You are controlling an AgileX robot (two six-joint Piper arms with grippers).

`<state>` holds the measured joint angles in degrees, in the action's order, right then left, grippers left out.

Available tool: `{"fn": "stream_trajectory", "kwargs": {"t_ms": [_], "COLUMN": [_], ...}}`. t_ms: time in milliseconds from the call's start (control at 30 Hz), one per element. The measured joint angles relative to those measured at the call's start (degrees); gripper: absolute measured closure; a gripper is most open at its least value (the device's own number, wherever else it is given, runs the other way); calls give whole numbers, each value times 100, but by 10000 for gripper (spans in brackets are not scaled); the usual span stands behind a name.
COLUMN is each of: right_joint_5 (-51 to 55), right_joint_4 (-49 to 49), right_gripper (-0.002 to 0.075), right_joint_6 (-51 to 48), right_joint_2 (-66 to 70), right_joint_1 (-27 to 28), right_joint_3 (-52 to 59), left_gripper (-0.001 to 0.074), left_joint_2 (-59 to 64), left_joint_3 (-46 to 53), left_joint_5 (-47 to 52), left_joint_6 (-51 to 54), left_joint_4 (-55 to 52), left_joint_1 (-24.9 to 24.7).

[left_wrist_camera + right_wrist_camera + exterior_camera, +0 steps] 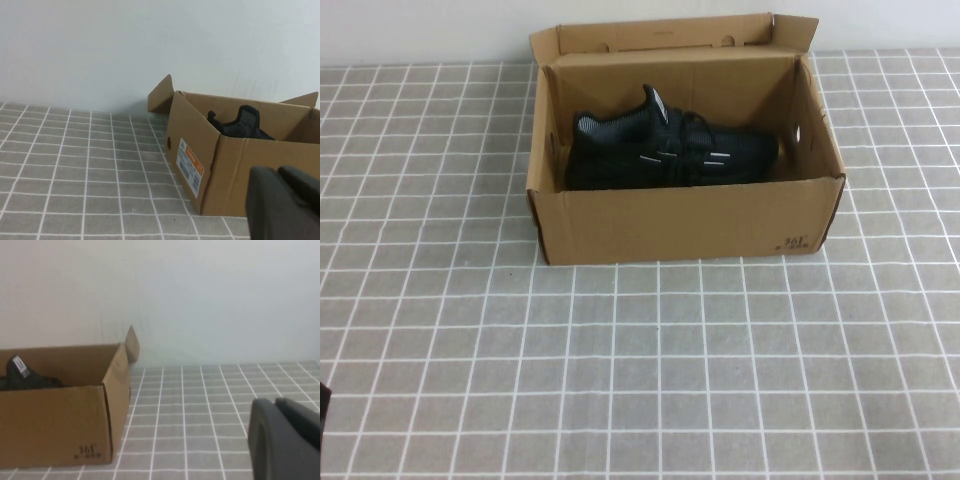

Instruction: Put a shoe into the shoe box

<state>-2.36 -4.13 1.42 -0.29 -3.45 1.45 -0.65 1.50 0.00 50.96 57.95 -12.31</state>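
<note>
The black knit shoe (665,150) lies on its sole inside the brown cardboard shoe box (685,225), toe toward the right, white dash marks on its side. The box stands open at the far middle of the table, flaps up. The left wrist view shows the box (235,170) with the shoe's heel and tongue (243,122) above the rim. The right wrist view shows the box (55,420) and the shoe's white tongue label (19,366). My left gripper (277,170) is shut and empty, raised and apart from the box. My right gripper (274,401) is shut and empty, well to the box's right.
A grey tablecloth with a white grid (640,370) covers the table. A white wall (420,30) stands behind the box. A white and orange label (190,166) is on the box's left end. A dark edge of the left arm (323,405) shows at the near left.
</note>
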Motion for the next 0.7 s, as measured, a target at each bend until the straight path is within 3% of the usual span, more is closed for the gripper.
{"fn": "stream_trajectory", "kwargs": {"t_ms": [367,700], "right_joint_5": [2013,2184], "right_joint_4": [0,0], "right_gripper": [742,742], "right_joint_6": [0,0], "right_joint_2": [-15,-15], "right_joint_1": [35,35], "right_joint_3": [0,5], "left_gripper": [736,736], "left_joint_2": [0,0], "left_joint_3": [0,0], "left_joint_5": [0,0], "left_joint_6": [0,0], "left_joint_4": [0,14], "left_joint_1": [0,0]}}
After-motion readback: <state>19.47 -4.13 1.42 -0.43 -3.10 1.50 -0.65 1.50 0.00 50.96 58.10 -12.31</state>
